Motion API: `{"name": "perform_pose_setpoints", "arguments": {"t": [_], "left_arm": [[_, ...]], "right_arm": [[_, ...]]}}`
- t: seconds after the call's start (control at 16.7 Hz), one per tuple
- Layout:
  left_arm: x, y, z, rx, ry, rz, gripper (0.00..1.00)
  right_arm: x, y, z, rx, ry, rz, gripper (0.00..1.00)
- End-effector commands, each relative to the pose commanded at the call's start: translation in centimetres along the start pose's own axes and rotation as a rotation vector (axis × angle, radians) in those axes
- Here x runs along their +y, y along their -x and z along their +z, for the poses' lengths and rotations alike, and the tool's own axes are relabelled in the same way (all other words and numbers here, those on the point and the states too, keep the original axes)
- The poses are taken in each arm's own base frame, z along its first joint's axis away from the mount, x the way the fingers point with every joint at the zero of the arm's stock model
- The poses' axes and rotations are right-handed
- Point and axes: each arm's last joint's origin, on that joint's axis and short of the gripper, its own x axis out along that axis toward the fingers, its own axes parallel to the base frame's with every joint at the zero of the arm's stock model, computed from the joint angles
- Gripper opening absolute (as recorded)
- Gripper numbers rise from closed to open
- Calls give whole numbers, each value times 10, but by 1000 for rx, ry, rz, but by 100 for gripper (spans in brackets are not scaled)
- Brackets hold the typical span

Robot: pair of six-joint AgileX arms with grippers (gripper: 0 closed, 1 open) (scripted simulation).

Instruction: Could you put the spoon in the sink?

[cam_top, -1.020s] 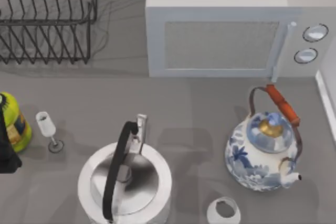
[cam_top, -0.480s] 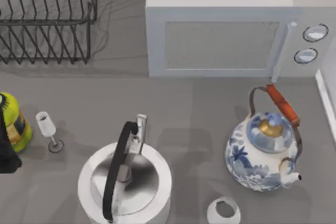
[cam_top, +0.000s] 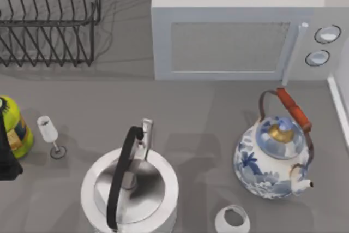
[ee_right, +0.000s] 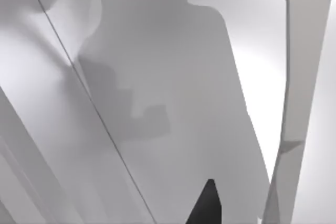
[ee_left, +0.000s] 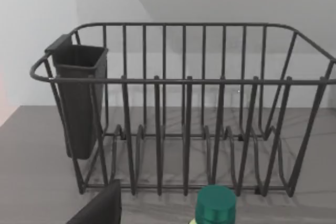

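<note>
Microwave (cam_top: pixel 240 36), dish rack (cam_top: pixel 49 20), two kettles (cam_top: pixel 131 189), wine glass (cam_top: pixel 50 135).

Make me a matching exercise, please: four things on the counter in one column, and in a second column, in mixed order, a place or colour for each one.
Things:
1. dish rack
2. microwave
3. steel kettle
4. porcelain teapot

Descriptions:
A. blue and white, with an orange-red grip on its handle
B. dark wire, at the top view's back left corner
C. shiny round lid under a black arched handle, near the front edge
D. pale box with two round knobs, at the back right

Pairs: 1-B, 2-D, 3-C, 4-A
</note>
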Motion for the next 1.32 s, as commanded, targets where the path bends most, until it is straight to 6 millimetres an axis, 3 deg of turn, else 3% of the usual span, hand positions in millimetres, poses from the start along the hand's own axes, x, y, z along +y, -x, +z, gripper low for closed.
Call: {"name": "perform_pose_setpoints", "arguments": {"t": [0.18,0.96,1.32], "left_arm": [[0,0,0,0,0,0,100],[0,0,0,0,0,0,100],[0,0,0,0,0,0,100]], "right_arm": [[0,0,0,0,0,0,0],[0,0,0,0,0,0,98],[0,0,0,0,0,0,100]]}}
